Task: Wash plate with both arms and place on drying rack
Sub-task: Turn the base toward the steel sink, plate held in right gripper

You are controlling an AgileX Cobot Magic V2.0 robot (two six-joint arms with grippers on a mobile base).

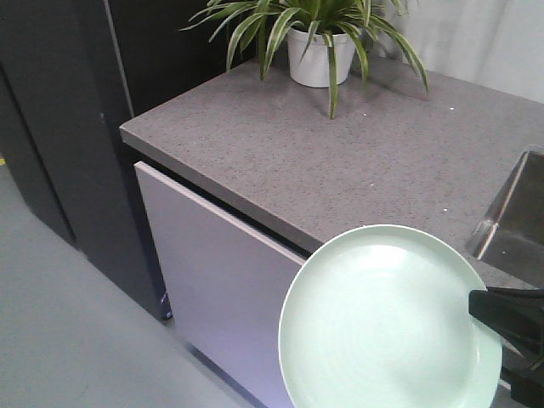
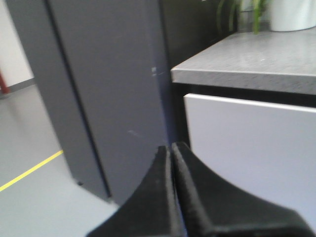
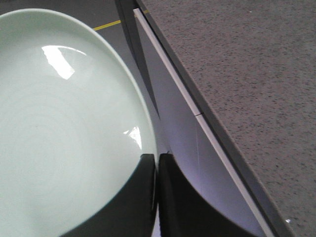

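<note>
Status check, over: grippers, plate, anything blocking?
Left gripper shut, empty. Right gripper shut on plate rim; plate in air by counter edge, short of sink. Drying rack not in view.

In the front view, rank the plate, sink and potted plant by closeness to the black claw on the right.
1. plate, clamped at its rim by the right gripper.
2. sink, just behind, far right.
3. potted plant, at the back of the counter.
</note>
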